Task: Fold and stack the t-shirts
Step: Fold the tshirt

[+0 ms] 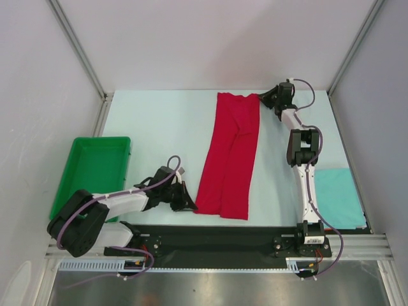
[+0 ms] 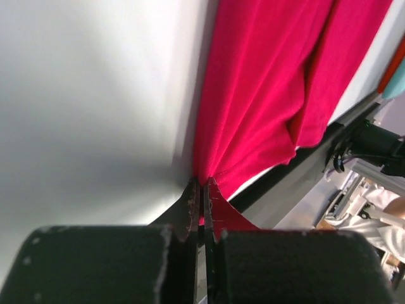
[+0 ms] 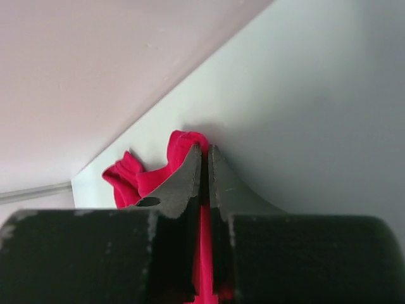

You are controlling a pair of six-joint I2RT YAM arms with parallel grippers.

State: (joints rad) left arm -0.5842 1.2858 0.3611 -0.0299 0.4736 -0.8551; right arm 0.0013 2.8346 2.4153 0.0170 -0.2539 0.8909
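**Two arms grip one red shirt at opposite corners**

One bright red cloth t-shirt (image 1: 228, 159) lies drawn out as a long, narrow strip down the middle of the pale worktop (image 1: 159, 127), with a lengthwise crease along its centre; it runs from near the back wall toward the black rail at the near edge. The left gripper (image 1: 191, 203) sits low at the strip's near left corner, its jaws clenched on a pinch of red cloth; in the left wrist view the fabric fans out in creases from between the two black fingers (image 2: 190, 202). The right gripper (image 1: 266, 99) reaches the strip's far right corner, close to the back wall; its jaws are likewise clamped on the red cloth, and the right wrist view shows a bunched fold puffing out beside the tips. A second t-shirt, the pale teal folded rectangle (image 1: 336, 197), lies flat on a folded orange-red one at the worktop's right edge, just beside the right arm's lower links and well apart from the red one; neither gripper touches it. One green plastic tray with raised walls (image 1: 95, 166) stands at the worktop's left edge, just behind the left arm. The count: at least three t-shirts, one stretched and the others folded in a stack; two arms, both holding the red shirt; one tray.
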